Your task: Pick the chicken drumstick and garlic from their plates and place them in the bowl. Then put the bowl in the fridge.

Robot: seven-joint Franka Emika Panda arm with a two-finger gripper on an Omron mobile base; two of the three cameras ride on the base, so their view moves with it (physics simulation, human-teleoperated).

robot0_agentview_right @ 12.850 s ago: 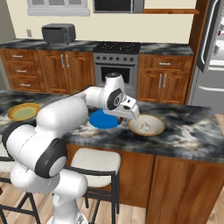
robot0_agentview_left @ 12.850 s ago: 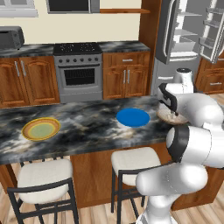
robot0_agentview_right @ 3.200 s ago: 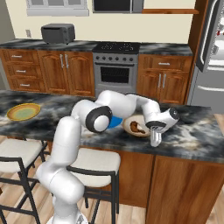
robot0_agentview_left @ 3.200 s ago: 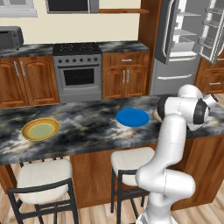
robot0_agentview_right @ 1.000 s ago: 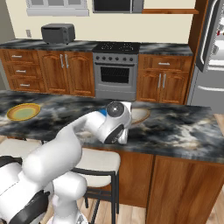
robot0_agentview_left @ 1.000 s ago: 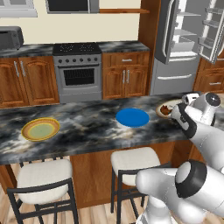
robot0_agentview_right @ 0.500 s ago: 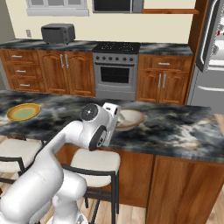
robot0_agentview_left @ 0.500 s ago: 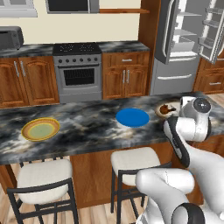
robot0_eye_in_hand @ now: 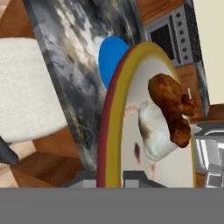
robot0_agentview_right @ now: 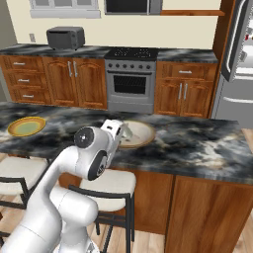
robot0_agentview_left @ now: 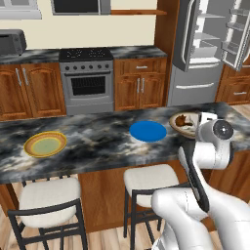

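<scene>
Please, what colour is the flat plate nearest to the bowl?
The plate is solid bright blue, clearest in the left base view.

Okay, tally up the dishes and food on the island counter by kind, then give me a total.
Plates: 2, the yellow-rimmed plate and the blue plate
Bowls: 1, the bowl
Drumsticks: 1, the chicken drumstick, in the bowl
Garlic bulbs: 1, the garlic, in the bowl beside it
Total: 5

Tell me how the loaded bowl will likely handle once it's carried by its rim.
The bowl looks rigid, so it probably won't flex. It's shallow, and the drumstick and garlic lie loose inside, so tilting may let them slide or roll out. A rim grip likely makes it tip-prone.
</scene>
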